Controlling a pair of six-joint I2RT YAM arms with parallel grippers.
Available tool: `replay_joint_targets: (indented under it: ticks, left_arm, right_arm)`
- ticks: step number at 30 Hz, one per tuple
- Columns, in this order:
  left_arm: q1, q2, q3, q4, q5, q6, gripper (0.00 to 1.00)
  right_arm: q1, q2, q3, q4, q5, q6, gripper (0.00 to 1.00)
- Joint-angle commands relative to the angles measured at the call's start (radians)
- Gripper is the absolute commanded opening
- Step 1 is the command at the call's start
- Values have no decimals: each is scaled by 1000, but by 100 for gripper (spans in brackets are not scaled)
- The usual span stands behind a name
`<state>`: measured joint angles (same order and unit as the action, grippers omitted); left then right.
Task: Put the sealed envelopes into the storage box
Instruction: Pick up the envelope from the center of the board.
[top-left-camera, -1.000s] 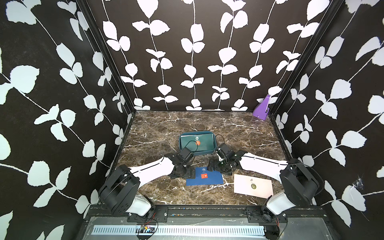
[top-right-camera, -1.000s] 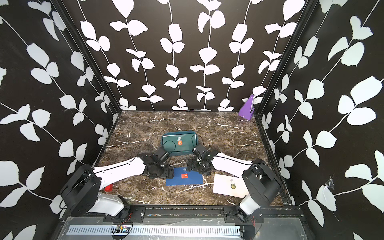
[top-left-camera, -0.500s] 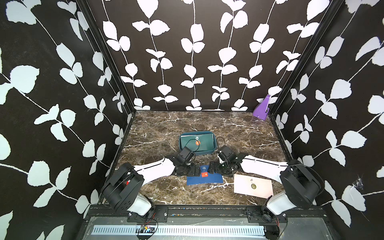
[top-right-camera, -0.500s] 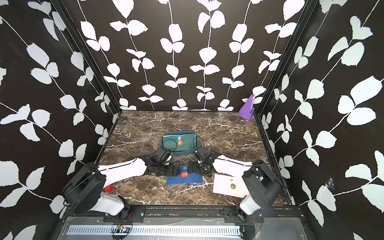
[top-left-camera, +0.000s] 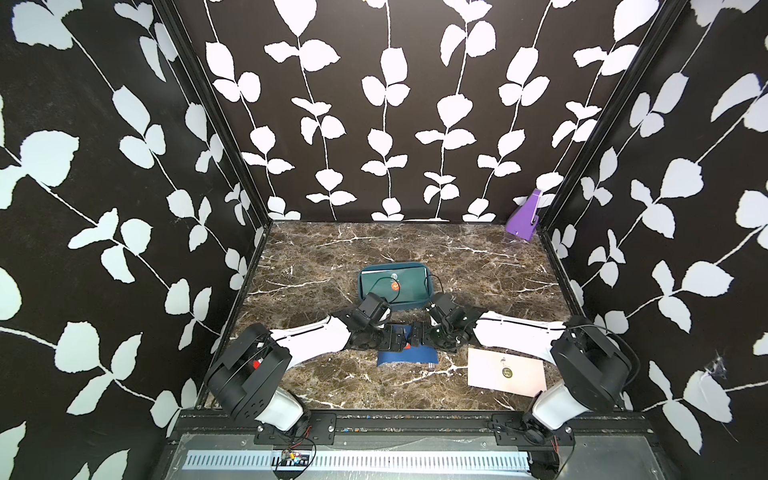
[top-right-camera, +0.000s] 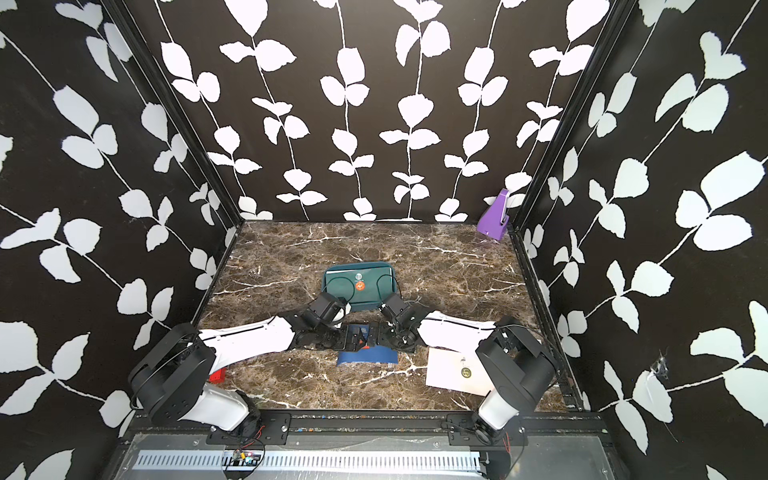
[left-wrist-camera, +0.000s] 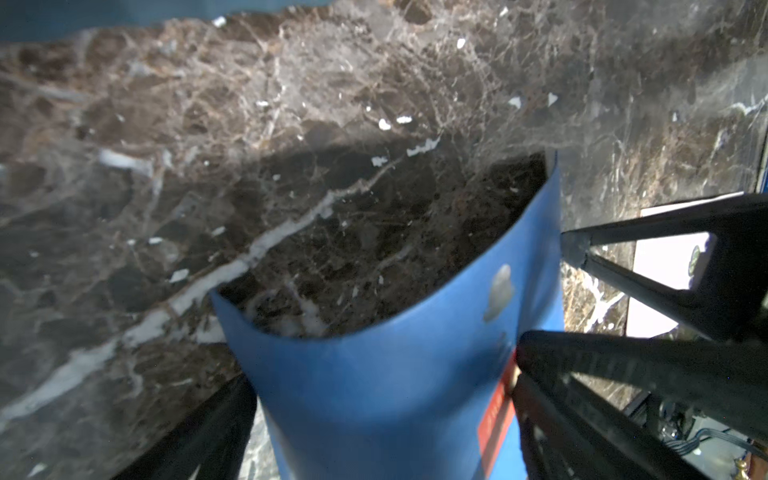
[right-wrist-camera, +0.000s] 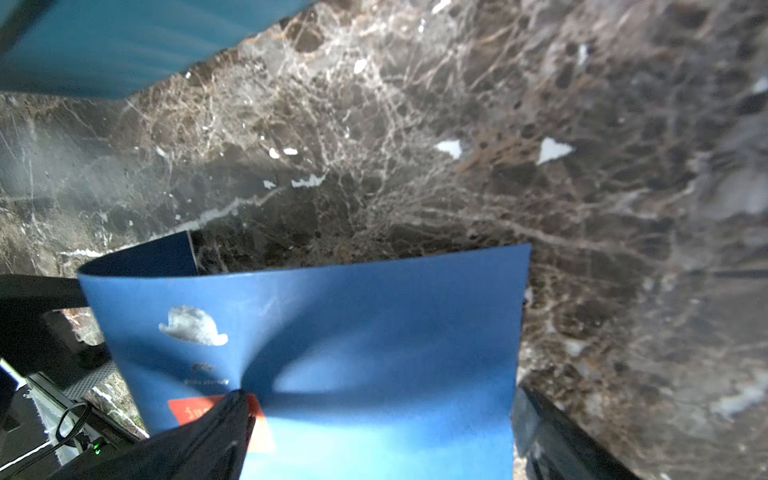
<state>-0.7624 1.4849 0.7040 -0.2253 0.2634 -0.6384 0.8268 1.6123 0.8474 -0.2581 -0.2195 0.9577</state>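
From my remote station I saw both arms reaching in low over the worktop (top-left-camera: 374, 249), meeting nose to nose above the navy envelope (top-left-camera: 409, 357). The left gripper (top-left-camera: 397, 337) came at it from one end and the right gripper (top-left-camera: 419, 336) from the other, just short of touching each other. On both, the fingers stood spread wide apart, not clamped on anything. In the left wrist view the navy envelope bowed up like a trough between the fingers (left-wrist-camera: 623, 374). In the right wrist view one of the fingers (right-wrist-camera: 199, 444) lay across its red sticker (right-wrist-camera: 187, 411), beside a silvery hat-shaped mark (right-wrist-camera: 193, 326). I could not tell whether any finger was pressing on the paper. In both top views its near edge lay on the worktop, just in front of the storage box (top-left-camera: 409, 306). Inside that box lay a dark green envelope (top-left-camera: 374, 286) with an orange seal. A pale envelope (top-left-camera: 505, 371) lay flat by the right arm's base, apart from the rest. A purple object (top-left-camera: 523, 218) stood in the far right corner, and a small red block (top-right-camera: 217, 376) showed by the left arm's base.
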Motion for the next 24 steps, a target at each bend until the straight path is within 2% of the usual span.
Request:
replay_joint_targets:
  ticks: [1, 4, 10, 14, 17, 19, 24]
  left_arm:
    - [-8, 74, -44, -109, 0, 23, 99]
    - [-8, 72, -14, -210, -111, 48, 99]
    - [-8, 87, -23, -217, -140, 88, 92]
    - [-8, 67, -40, -250, -191, 119, 85]
    - [-9, 44, -48, -264, -211, 172, 82]
    - [-8, 32, -42, -283, -210, 226, 80]
    - [-8, 14, -6, -302, -113, 391, 80]
  right_arm:
    - [34, 110, -38, 91, -101, 3, 99]
    - [31, 106, -45, 115, -120, 16, 97]
    - [8, 138, -70, 276, -264, 49, 89]
    - [-14, 105, -52, 190, -253, -26, 88]
    - [-58, 26, -50, 108, -229, -140, 88]
    - [-71, -36, -14, 18, -201, -275, 88]
    - [-91, -95, 67, -113, -162, -550, 85]
